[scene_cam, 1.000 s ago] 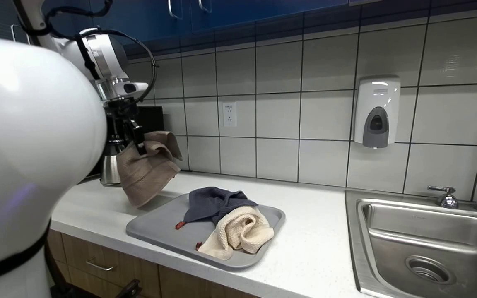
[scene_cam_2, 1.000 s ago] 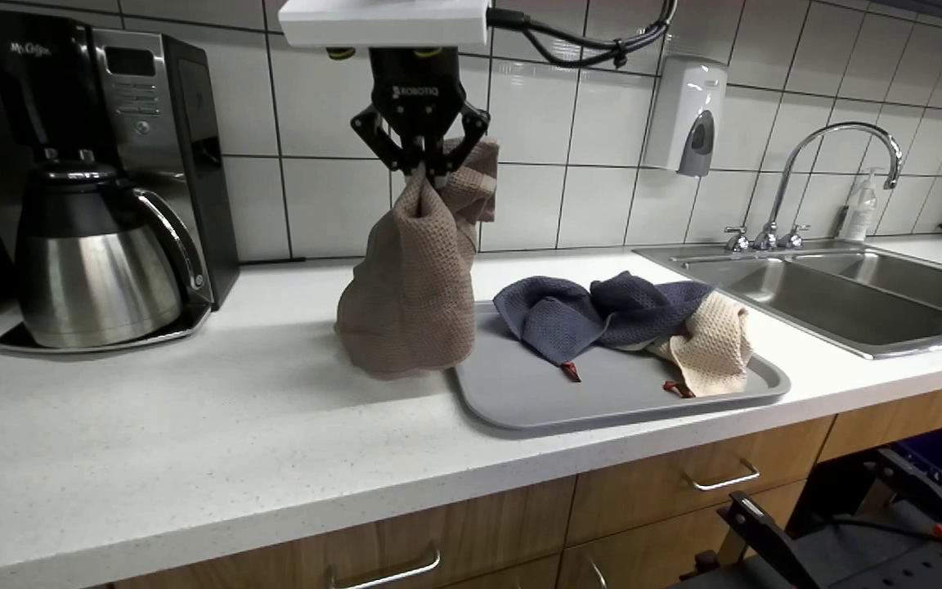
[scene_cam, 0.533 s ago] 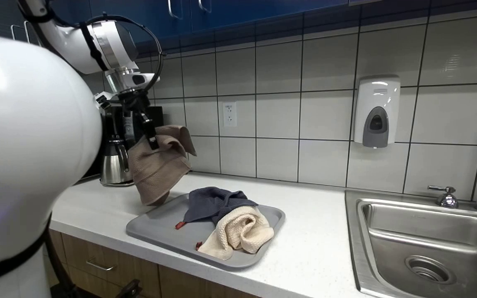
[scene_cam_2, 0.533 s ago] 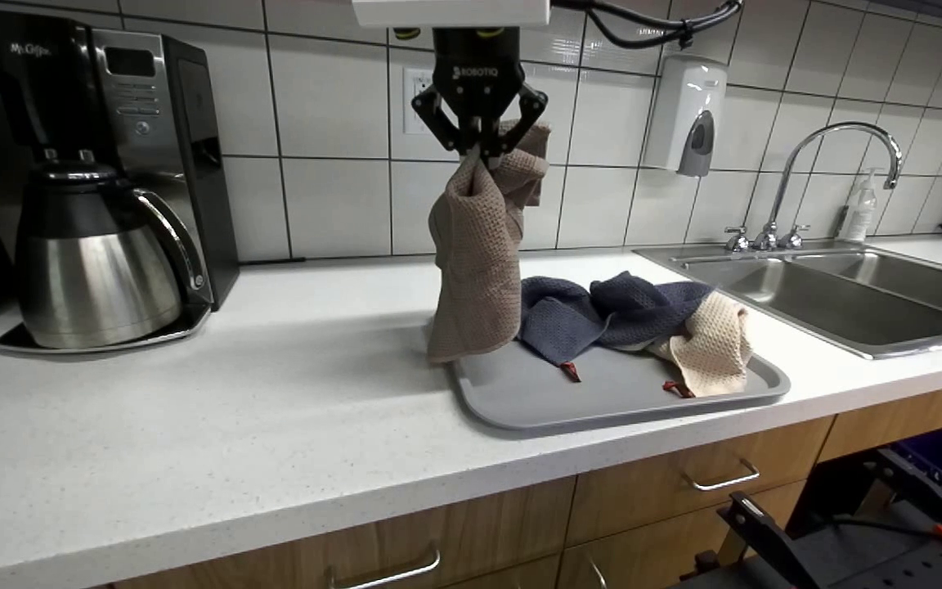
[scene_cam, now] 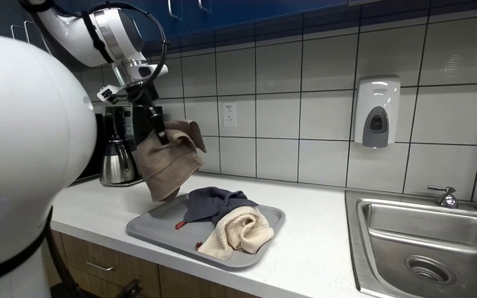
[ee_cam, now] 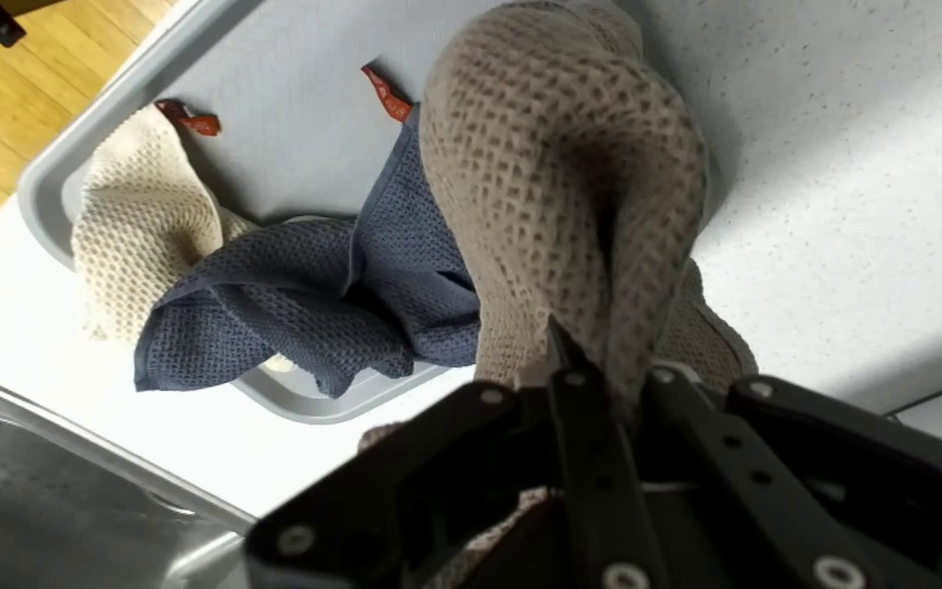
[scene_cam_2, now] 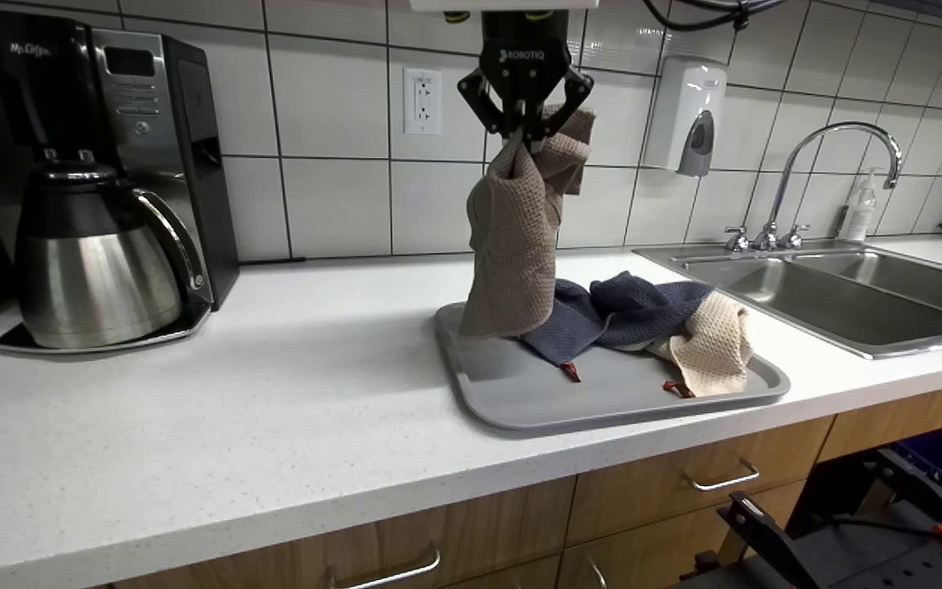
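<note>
My gripper (scene_cam_2: 524,141) is shut on a brown waffle-weave towel (scene_cam_2: 512,237), pinching a fold of it. The towel hangs in the air and its lower end overlaps the near-coffee-maker end of the grey tray (scene_cam_2: 536,405) in both exterior views. In the wrist view the towel (ee_cam: 553,164) bulges beyond the fingers (ee_cam: 602,372) and hides part of the tray (ee_cam: 299,176). On the tray lie a crumpled navy cloth (scene_cam: 213,203) and a cream cloth (scene_cam: 244,231), partly overlapping, each with a red tag. They show in the wrist view as navy (ee_cam: 299,303) and cream (ee_cam: 140,221).
A coffee maker with a steel carafe (scene_cam_2: 103,270) stands on the white counter (scene_cam_2: 275,425). A steel sink (scene_cam: 420,248) with a faucet (scene_cam_2: 831,131) lies beyond the tray. A soap dispenser (scene_cam: 377,111) and an outlet (scene_cam: 230,114) are on the tiled wall. Blue cabinets (scene_cam: 255,12) hang above.
The gripper has carried the brown towel toward the tray and sink, away from the coffee maker, and has risen a little. The tray and the other two cloths have not moved.
</note>
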Controlling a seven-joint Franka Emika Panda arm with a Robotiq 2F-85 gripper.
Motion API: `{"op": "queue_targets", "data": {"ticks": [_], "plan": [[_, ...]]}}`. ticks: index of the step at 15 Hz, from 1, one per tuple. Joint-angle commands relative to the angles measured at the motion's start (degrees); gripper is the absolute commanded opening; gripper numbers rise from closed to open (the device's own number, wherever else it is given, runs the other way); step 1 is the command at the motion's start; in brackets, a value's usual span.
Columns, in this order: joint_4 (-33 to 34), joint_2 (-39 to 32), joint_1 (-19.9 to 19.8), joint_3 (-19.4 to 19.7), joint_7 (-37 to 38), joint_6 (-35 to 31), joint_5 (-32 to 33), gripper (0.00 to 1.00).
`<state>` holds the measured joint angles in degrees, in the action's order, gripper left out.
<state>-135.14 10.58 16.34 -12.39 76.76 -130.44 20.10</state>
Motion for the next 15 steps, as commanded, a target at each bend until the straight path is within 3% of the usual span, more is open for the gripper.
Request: {"op": "queue_targets", "data": {"ticks": [1, 15], "plan": [[-3.14, 4.65, -3.16, -2.28, 2.55, -0.01, 1.23, 0.02], [-6.96, -1.51, -5.89, -2.14, 2.03, -5.20, 0.47, 0.02]]}}
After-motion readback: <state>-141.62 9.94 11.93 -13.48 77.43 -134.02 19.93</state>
